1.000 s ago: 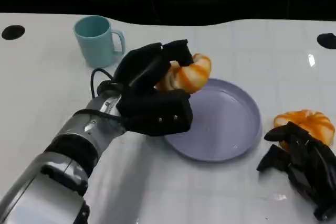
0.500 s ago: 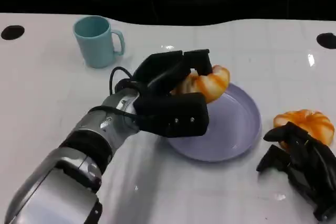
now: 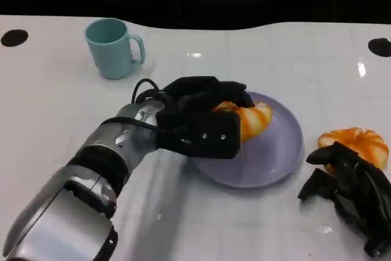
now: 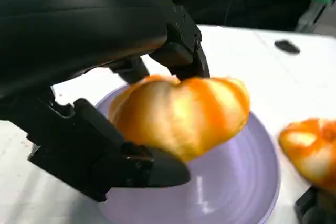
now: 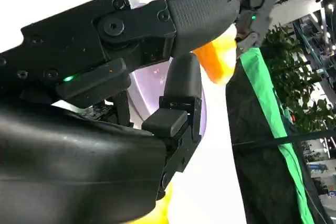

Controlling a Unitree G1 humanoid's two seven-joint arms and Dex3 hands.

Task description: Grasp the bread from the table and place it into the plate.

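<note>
1. My left hand (image 3: pixel 201 123) was opening around the bread (image 3: pixel 250 119), fingers above it and the thumb side below, as the left wrist view showed plainly.
2. The bread sat over the far-left part of the purple plate (image 3: pixel 275 157). From the left wrist view I judged it hung a little above the plate floor; I could not tell for sure whether its underside touched.
3. My right hand (image 3: pixel 351 191) lay on the table (image 3: pixel 61 108) to the right of the plate, fingers curled loosely and holding nothing, with a second bread (image 3: pixel 357 143) just behind it, off the plate.
4. A teal mug (image 3: pixel 114 47) stood well beyond the plate's left side, apart from everything.
5. Risks as I judged them: releasing while the bread was near the rim could let the rounded piece roll off the plate's left edge.
6. The fingers could also drag the soft bread back out on withdrawal, or the lower part of the hand could press on the rim and tip or shove the plate.
</note>
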